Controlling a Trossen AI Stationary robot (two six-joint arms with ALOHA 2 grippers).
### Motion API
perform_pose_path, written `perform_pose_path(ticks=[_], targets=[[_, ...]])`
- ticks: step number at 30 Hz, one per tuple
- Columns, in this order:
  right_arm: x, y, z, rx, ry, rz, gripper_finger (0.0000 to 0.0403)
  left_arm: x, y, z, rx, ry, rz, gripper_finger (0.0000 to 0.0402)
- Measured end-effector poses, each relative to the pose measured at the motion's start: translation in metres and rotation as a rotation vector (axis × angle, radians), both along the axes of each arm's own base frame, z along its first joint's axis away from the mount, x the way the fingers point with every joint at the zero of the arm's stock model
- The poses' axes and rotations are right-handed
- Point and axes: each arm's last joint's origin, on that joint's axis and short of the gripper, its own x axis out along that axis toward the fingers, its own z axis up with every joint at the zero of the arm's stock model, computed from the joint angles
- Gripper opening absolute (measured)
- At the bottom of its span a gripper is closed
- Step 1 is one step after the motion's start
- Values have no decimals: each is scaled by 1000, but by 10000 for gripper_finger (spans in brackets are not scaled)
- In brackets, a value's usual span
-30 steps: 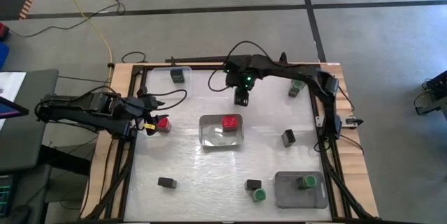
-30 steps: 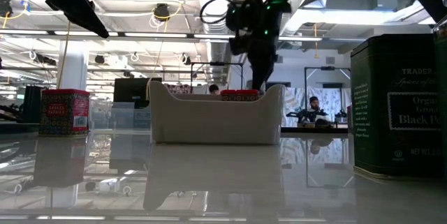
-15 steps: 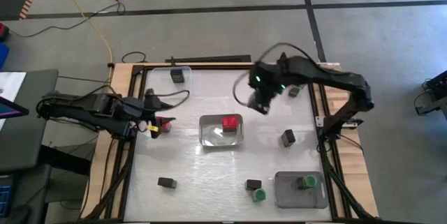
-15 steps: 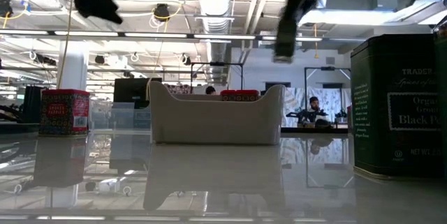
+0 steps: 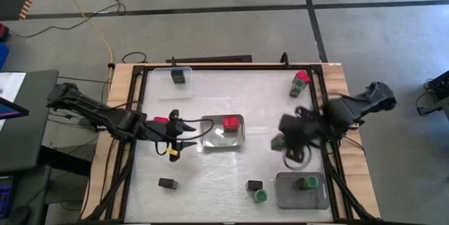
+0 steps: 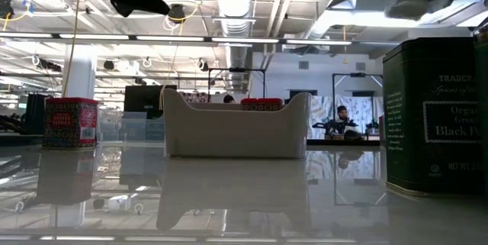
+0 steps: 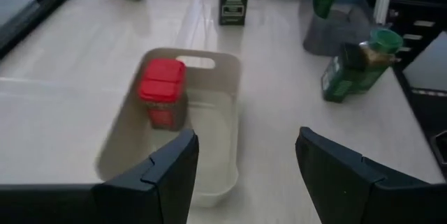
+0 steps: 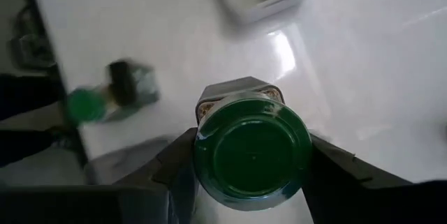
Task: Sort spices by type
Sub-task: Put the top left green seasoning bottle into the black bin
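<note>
My right gripper [image 5: 284,141] hangs blurred over the table's right side, shut on a green-capped spice jar [image 8: 251,140]. My left gripper [image 7: 246,137] is open and points at the white tray [image 5: 210,132], which holds a red-capped spice [image 7: 162,98]. Another red spice [image 5: 161,121] stands on the table beside my left arm. A grey tray [image 5: 287,195] holds a green jar [image 5: 307,182]. A clear tray [image 5: 168,73] holds a black spice [image 5: 179,77]. Loose on the table are black spices [image 5: 167,183] [image 5: 254,184] and a green jar [image 5: 260,195]. My right gripper pinches the green-capped jar between its two fingers [image 8: 178,165], one on each side just below the cap [image 8: 251,140]. The fingers come from above, and the cap faces the wrist. The jar is lifted clear, with the table far below it.
A red-capped and a green-capped spice [image 5: 299,83] stand at the far right corner. In the low view a large black pepper tin [image 6: 435,115] stands close at the right and a red tin [image 6: 71,123] at the left. Bare tabletop lies between the trays.
My right arm has swung from the table's far middle toward the right and near edges, carrying the green-capped jar. My left gripper has moved right and slightly nearer, past the red spice beside it, toward the white tray. The red spice has stayed in place.
</note>
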Motion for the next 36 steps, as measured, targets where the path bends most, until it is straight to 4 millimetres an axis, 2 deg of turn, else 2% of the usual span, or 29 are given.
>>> perform_pose_path(ticks=[4,9,14,18,26,36], targets=[[-17,32,-5,10,43,13,223,0,-5,-2,-9,11,-14,229],[-30,71,-23,-39,142,36,223,-1,-8,-2,15,15,-41,229],[-31,104,-43,-75,181,69,223,-2,-8,-3,-18,16,-24,229],[-25,124,-59,-98,193,112,223,-2,-8,-2,-20,16,-23,229],[-10,143,-86,-122,208,140,223,-2,-9,-3,-50,23,-49,229],[-28,128,-117,-28,198,69,223,-3,-12,-3,-54,33,-83,229]])
